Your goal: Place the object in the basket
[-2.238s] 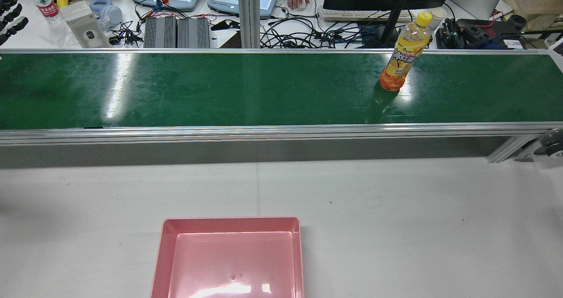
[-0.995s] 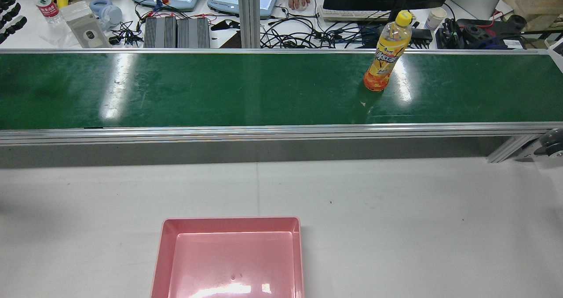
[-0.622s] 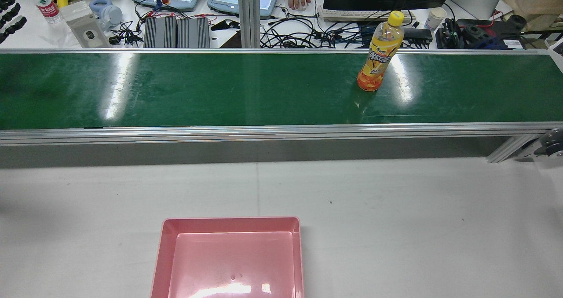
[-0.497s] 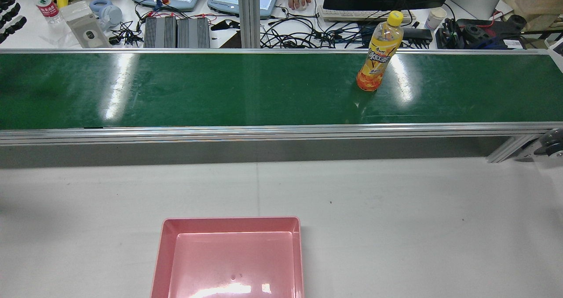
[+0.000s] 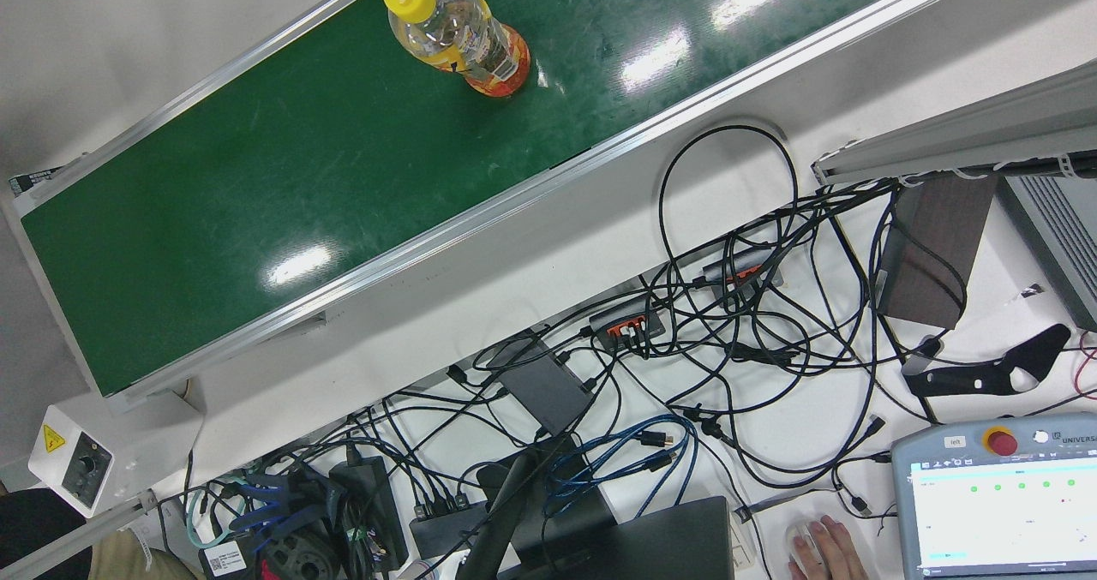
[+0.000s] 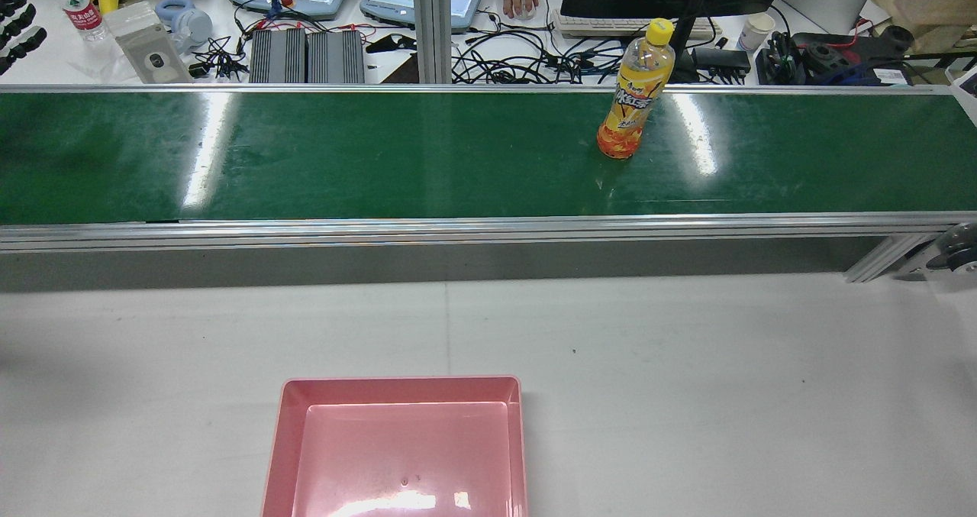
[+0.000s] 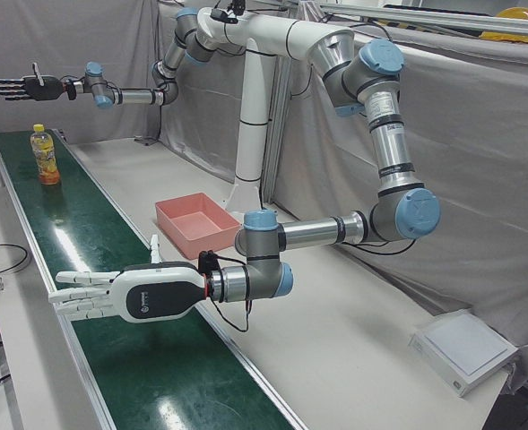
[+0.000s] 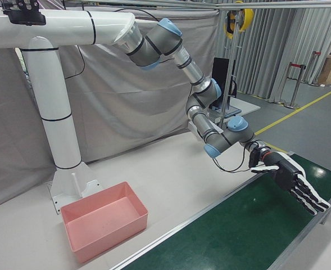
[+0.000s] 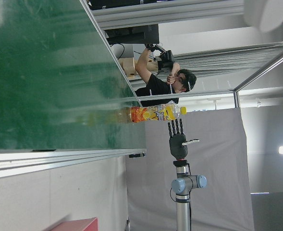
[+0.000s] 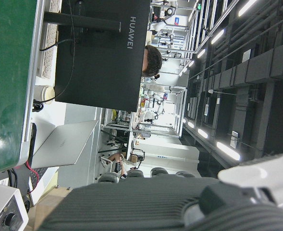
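Bottle (image 6: 635,89) has ridden leftward along the green belt (image 6: 382,158).
Left hand (image 7: 111,296) and right hand (image 7: 26,87) hover splayed, empty; pink basket (image 6: 275,456) sits on the table.

Green belt (image 6: 382,158) carries bottle (image 6: 635,93); white table (image 6: 687,387) carries basket (image 6: 397,448).

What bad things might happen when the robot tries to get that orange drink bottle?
1. The bottle is tall and thin and stands upright on the green belt. A clumsy bump from the open right hand might knock it over, and it may roll.
2. The pink basket sits far off, past the belt's rail and across the table. With a weak hold, the bottle might slip and drop on the way.
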Robot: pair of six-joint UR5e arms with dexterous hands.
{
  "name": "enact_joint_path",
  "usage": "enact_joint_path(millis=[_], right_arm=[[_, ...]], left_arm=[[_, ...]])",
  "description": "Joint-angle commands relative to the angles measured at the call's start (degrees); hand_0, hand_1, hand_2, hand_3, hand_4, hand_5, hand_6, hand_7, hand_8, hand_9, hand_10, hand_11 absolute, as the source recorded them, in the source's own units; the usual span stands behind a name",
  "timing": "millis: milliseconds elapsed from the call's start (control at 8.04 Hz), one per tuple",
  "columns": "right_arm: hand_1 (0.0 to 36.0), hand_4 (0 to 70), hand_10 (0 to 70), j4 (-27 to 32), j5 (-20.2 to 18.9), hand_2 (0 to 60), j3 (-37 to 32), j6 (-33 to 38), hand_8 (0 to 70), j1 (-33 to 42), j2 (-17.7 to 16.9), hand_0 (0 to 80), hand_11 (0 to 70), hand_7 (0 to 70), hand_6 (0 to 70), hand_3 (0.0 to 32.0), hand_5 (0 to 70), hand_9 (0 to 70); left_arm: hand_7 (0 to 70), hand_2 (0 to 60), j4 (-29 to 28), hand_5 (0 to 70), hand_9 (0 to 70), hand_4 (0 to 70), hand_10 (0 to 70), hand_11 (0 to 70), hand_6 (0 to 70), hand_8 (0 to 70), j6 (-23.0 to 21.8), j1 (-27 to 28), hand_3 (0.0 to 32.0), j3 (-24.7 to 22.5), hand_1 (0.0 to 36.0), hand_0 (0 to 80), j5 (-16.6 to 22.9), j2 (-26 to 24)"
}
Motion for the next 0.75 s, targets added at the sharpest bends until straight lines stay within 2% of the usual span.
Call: enact_joint_path(millis=[0, 622], right_arm=[[0.0, 0.0, 0.0, 0.0, 0.0, 0.0, 0.0, 0.02, 0.0, 0.0, 0.0, 0.0, 0.0, 0.0, 0.0, 0.0, 0.0, 0.0], [0.0, 0.0, 0.0, 0.0, 0.0, 0.0, 0.0, 0.02, 0.0, 0.0, 0.0, 0.0, 0.0, 0.0, 0.0, 0.0, 0.0, 0.0]], left_arm=[[0.0, 0.0, 0.0, 6.8, 0.0, 12.3, 2.3, 5.5, 0.0, 0.0, 0.0, 0.0, 0.0, 0.0, 9.9, 62.3, 0.0, 0.08], [0.0, 0.0, 0.0, 7.0, 0.0, 12.6, 2.5, 5.6, 0.0, 0.0, 0.0, 0.0, 0.0, 0.0, 9.8, 62.0, 0.0, 0.08]])
